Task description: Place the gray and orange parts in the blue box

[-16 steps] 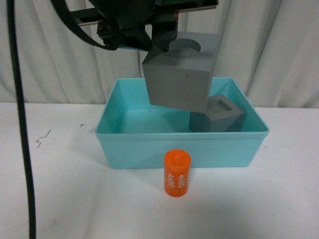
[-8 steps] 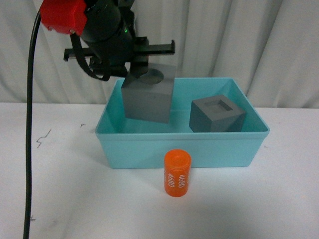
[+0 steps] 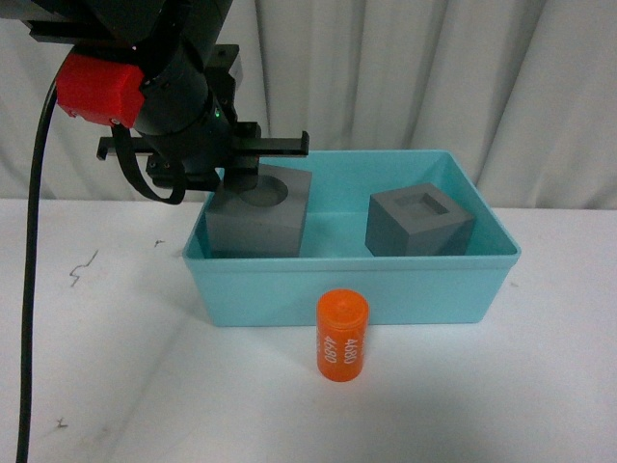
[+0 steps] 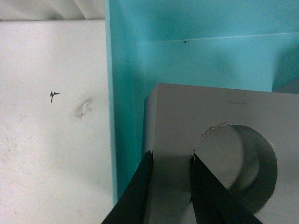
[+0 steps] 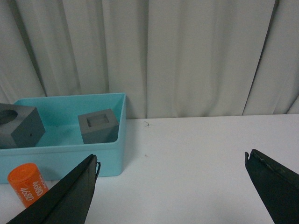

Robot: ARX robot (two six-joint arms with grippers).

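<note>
The gray cube with the round recess is partly lowered into the left end of the blue box, close to its left wall. My left gripper is opening on it from above. One finger is outside the cube and the other inside the recess, so my left gripper straddles the recess wall. The gray cube with the square recess rests in the box's right end. The orange cylinder stands upright on the table just in front of the box. My right gripper hangs open and empty over the table, right of the box.
A white curtain hangs right behind the box. A black cable runs down the left side. Small dark marks dot the white table. In the right wrist view both cubes and the cylinder show.
My left arm has carried the round-recess cube down and to the left, from above the box's middle into its left end. Nothing else has moved.
</note>
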